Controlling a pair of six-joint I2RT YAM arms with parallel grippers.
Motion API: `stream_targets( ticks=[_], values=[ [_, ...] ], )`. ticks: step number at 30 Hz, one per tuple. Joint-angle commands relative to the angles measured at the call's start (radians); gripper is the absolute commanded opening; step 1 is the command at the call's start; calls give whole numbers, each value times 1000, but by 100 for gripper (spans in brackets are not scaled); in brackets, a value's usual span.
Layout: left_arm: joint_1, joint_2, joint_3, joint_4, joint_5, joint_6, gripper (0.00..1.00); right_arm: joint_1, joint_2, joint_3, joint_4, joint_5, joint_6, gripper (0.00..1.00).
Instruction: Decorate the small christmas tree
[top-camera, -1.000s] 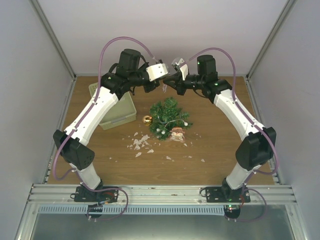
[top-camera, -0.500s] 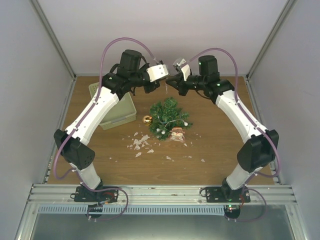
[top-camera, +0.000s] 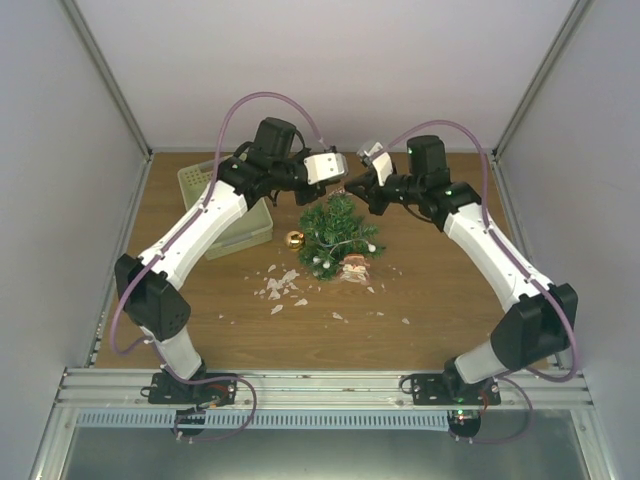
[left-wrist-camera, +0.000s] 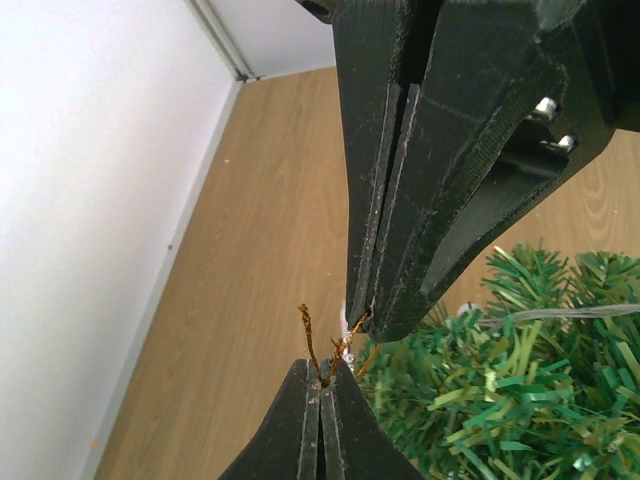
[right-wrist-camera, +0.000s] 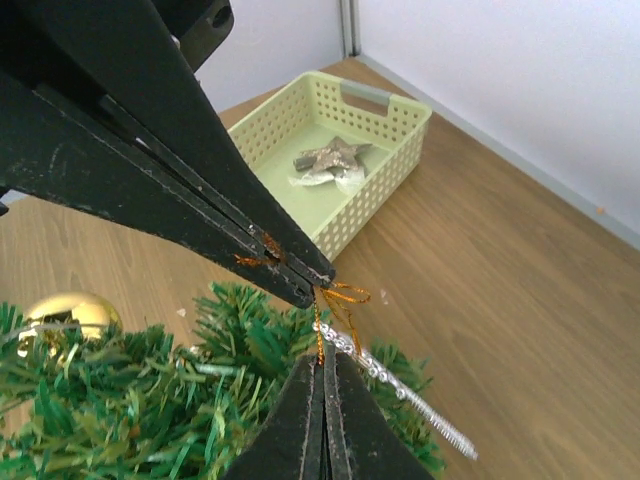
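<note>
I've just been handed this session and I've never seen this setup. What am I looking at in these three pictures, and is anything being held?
Two robot arms are bolted at the near edge of a wooden table. The wide picture looks down from above and behind them. The other two pictures come from a camera on each wrist. The left end effector and the right end effector are both shut, tip to tip, pinching a gold thread above the small christmas tree. A silver beaded ornament appears to hang from that thread. A gold bauble sits beside the tree, white scraps lie on the table, and a pale green basket holds a star ornament.
</note>
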Motion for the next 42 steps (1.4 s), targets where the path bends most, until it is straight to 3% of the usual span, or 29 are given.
stream_targets(
  ticks=[1,25,42],
  values=[
    [19,-49,-43,30,-49,19,0,-27,-67,-61,-8,31,1,1],
    [18,-104,-106,-3,-11,13,0,-33,-159,-143,-50,15,14,1],
    [4,-129,-121,-57,13,31,0,41,-113,-133,-99,-32,29,1]
  ],
)
